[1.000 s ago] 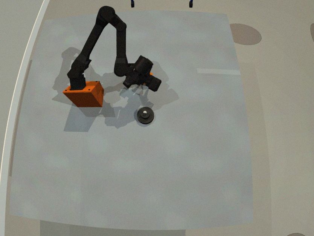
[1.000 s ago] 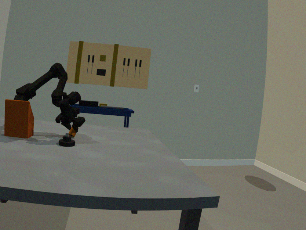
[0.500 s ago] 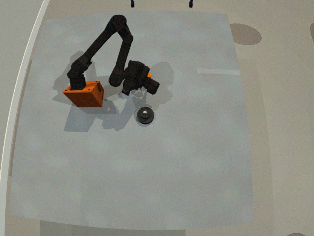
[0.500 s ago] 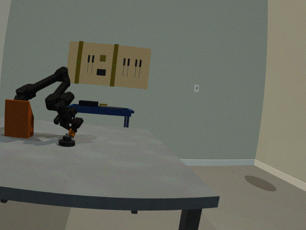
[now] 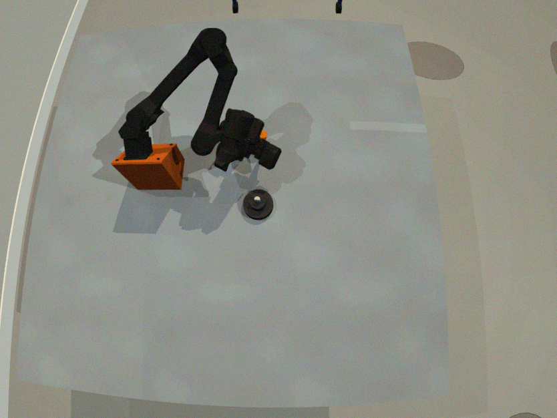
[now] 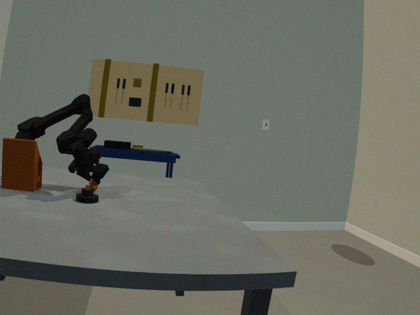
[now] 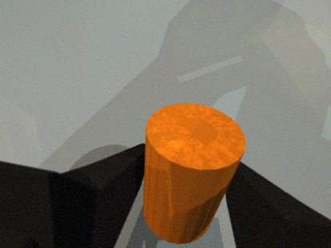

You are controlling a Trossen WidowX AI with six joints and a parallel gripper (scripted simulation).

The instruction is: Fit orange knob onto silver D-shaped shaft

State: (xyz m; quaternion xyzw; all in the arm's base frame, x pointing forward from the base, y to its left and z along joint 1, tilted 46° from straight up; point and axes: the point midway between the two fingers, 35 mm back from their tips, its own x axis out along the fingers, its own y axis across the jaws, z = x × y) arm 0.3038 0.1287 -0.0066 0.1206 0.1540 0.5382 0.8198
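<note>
The orange knob (image 5: 264, 133) (image 6: 93, 183) (image 7: 188, 178) is a cylinder held between the fingers of my gripper (image 6: 93, 178) (image 7: 187, 159), which is shut on it. The knob hangs tilted above the table. Its near end in the wrist view is mottled with a darker patch; no clear hole shows. The black round pedestal (image 5: 265, 215) (image 6: 87, 198) stands on the table with the short silver shaft (image 5: 256, 198) (image 6: 87, 186) upright on top. In the top view, knob and gripper are above the pedestal in the picture, off to its side. The shaft's flat side cannot be made out.
The arm's orange base block (image 5: 150, 176) (image 6: 19, 164) stands on the grey table (image 5: 292, 292) (image 6: 152, 237), left of the pedestal. The arm (image 5: 175, 74) bends over between base and gripper. A blue bench (image 6: 135, 154) and a tool board (image 6: 176, 115) are in the background.
</note>
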